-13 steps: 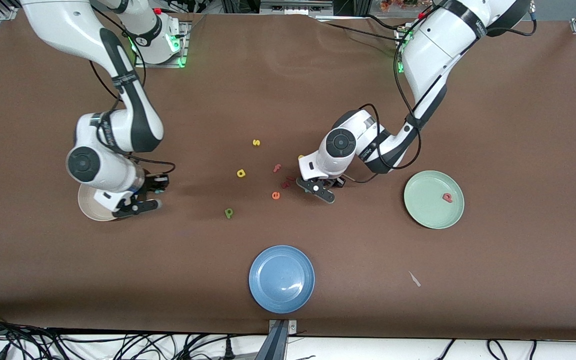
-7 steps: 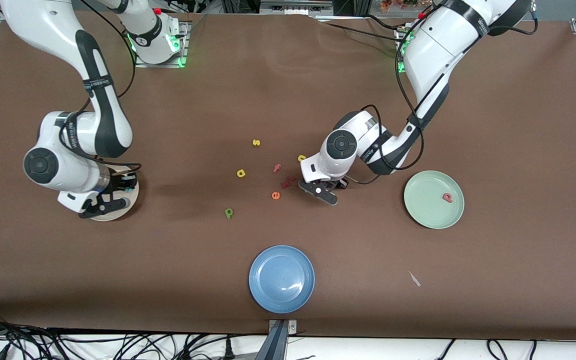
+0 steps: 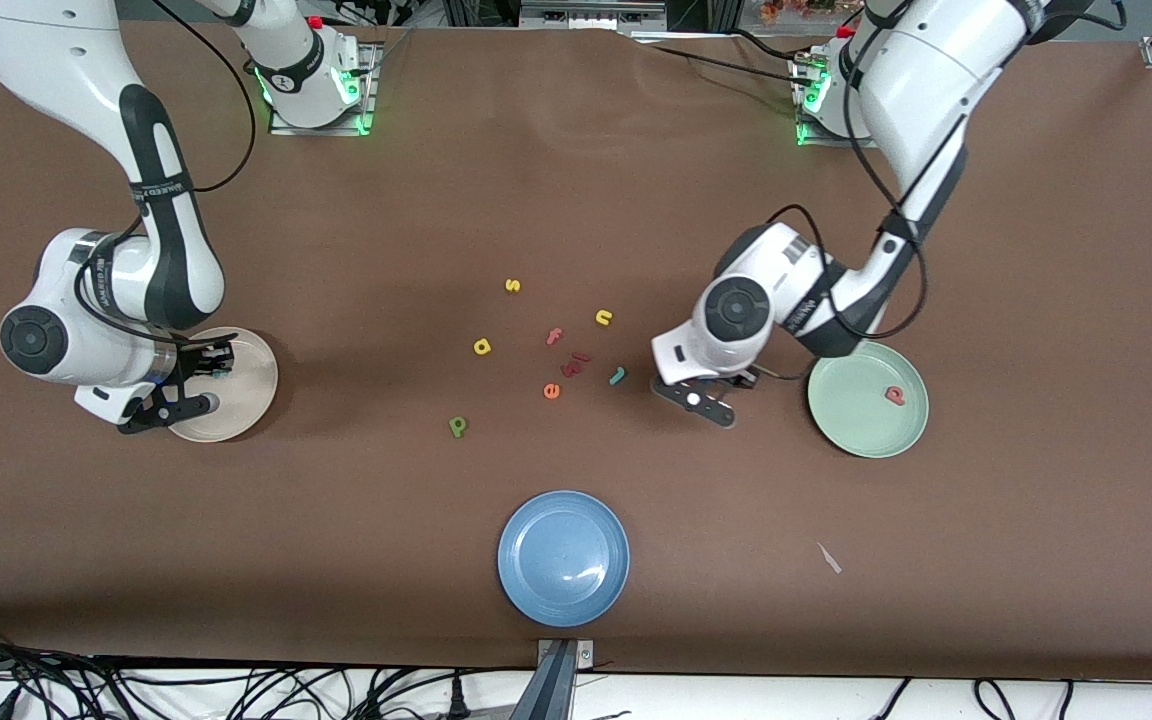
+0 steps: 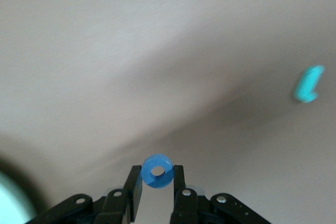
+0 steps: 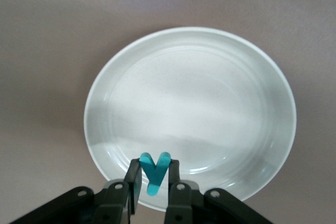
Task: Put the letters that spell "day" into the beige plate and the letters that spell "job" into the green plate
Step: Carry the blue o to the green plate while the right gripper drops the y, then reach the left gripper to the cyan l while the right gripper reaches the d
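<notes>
Two robot arms work over a brown table (image 3: 576, 180) scattered with tiny toy letters. The right gripper (image 5: 154, 184) hangs over the beige plate (image 3: 246, 385), near the table's edge at the right arm's end, its fingers clamped on the teal y (image 5: 154, 170). The left gripper (image 4: 157, 190) is above bare table just beside the green plate (image 3: 851, 425), its fingers pinching the blue o (image 4: 157, 170). The red b (image 3: 895, 396) lies in the green plate. The teal j (image 3: 618, 376) lies on the table between the left gripper and the middle cluster of letters. The yellow a (image 3: 482, 347) and the green d (image 3: 457, 427) lie near the table's middle. A blue plate (image 3: 563, 558) sits near the table's front edge.
</notes>
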`<state>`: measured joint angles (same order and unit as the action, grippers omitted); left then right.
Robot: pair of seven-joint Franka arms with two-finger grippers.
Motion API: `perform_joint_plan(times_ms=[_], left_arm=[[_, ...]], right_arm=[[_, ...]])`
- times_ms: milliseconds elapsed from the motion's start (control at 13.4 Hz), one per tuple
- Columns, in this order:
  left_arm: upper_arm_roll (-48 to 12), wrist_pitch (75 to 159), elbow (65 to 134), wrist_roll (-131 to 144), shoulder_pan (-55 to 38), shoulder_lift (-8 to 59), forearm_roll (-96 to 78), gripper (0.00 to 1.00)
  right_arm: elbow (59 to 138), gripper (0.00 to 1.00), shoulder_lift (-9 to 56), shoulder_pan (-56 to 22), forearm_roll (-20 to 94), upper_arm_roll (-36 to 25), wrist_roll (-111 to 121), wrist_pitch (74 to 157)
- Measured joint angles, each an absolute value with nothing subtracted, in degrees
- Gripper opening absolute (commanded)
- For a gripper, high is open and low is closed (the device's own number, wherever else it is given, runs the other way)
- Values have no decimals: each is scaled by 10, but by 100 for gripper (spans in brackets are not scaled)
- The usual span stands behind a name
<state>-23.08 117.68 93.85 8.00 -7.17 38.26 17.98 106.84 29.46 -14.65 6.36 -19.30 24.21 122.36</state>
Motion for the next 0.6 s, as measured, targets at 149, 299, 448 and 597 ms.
perform_joint_plan(times_ms=[149, 299, 448, 597], left_arm=[[-229, 1137, 939, 5, -26, 373, 180, 0], [-228, 1122, 942, -58, 21, 370, 180, 0], [-228, 1121, 952, -98, 52, 371, 180, 0], [-228, 1121, 968, -115, 68, 371, 196, 0]], right_arm=[[1068, 22, 297, -145, 64, -193, 242, 1224], [1068, 62, 297, -145, 64, -193, 242, 1224], [1068, 100, 297, -145, 64, -192, 242, 1224], [1067, 100, 297, -146, 64, -191, 242, 1224]])
